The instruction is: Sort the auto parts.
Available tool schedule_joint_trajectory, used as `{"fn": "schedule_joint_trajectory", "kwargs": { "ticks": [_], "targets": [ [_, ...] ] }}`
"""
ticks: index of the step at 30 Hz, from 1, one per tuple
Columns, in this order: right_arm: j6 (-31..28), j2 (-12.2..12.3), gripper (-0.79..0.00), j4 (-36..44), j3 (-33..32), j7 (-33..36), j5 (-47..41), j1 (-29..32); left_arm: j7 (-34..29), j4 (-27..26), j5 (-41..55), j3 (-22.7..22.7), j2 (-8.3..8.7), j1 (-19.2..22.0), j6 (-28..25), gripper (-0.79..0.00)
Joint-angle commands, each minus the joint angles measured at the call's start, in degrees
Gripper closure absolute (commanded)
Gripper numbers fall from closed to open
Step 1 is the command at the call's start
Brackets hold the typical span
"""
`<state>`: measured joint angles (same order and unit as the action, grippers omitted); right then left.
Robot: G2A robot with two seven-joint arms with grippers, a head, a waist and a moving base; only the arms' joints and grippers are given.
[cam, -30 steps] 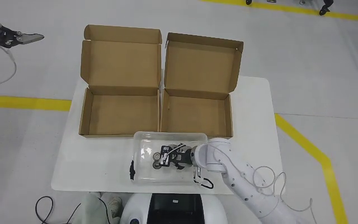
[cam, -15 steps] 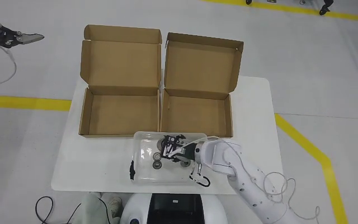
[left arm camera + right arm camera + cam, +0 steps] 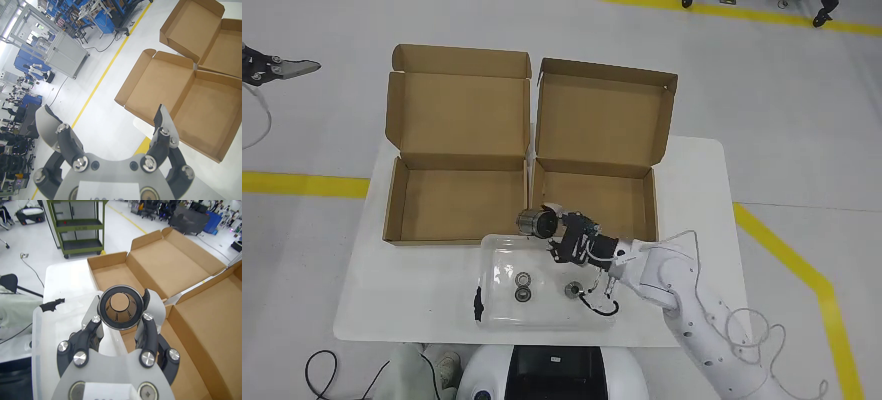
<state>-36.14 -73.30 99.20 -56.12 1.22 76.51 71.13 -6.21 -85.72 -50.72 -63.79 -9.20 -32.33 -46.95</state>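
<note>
Right now the right hand (image 3: 546, 226) is closed on a short metal sleeve (image 3: 534, 221), one finger on each side of its barrel. In the right wrist view the right hand (image 3: 121, 304) holds the sleeve (image 3: 118, 316) with its open end towards the camera, so we look straight through the bore to brown cardboard beyond. The white right arm (image 3: 682, 300) comes in over the desk's near right corner, crosses the right end of the clear bin (image 3: 492, 262) and points towards the far left. The hand hangs above the bin's far rim, close to where the two boxes meet.

The bin sits at the middle of the near edge of the white desk (image 3: 697, 190). In it we see three small round parts, two close together at the left and one apart to the right. A black patch (image 3: 478, 303) marks the bin's left wall.

Behind the bin, the left cardboard box (image 3: 455, 204) and the right cardboard box (image 3: 592, 208) stand side by side with walls touching, their lids folded back past the far edge.

The left hand (image 3: 284, 68) hangs off the desk, well beyond its far left corner, above the floor. In its own wrist view the left hand (image 3: 103, 113) has its fingers spread wide with nothing between them.
</note>
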Motion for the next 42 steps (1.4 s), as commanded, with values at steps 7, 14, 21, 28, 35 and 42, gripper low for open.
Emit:
{"fn": "schedule_joint_trajectory", "kwargs": {
  "ticks": [7, 14, 21, 28, 35, 42],
  "targets": [
    [0.85, -0.66, 0.0, -2.19, -0.11, -13.31, -0.1, -4.64, 0.0, 0.0, 0.0, 0.0, 0.0, 0.0, 0.0, -0.785],
    [2.52, -1.27, 0.0, -1.07, -1.07, -15.86, -1.17, -9.97, 0.0, 0.0, 0.0, 0.0, 0.0, 0.0, 0.0, -0.785],
    [3.14, -1.35, 0.0, 2.08, -3.12, -15.53, -1.77, -12.76, 0.0, 0.0, 0.0, 0.0, 0.0, 0.0, 0.0, -0.785],
    [2.11, -1.63, 0.0, 3.64, -2.83, -15.94, -1.8, -15.33, 0.0, 0.0, 0.0, 0.0, 0.0, 0.0, 0.0, -0.785],
    [1.86, -1.91, 0.0, 2.97, -1.97, -19.13, -0.64, -16.22, 0.0, 0.0, 0.0, 0.0, 0.0, 0.0, 0.0, -0.785],
    [1.41, -2.04, 0.0, -0.3, -0.92, -19.01, 1.54, -16.55, 0.0, 0.0, 0.0, 0.0, 0.0, 0.0, 0.0, -0.785]
  ]
}}
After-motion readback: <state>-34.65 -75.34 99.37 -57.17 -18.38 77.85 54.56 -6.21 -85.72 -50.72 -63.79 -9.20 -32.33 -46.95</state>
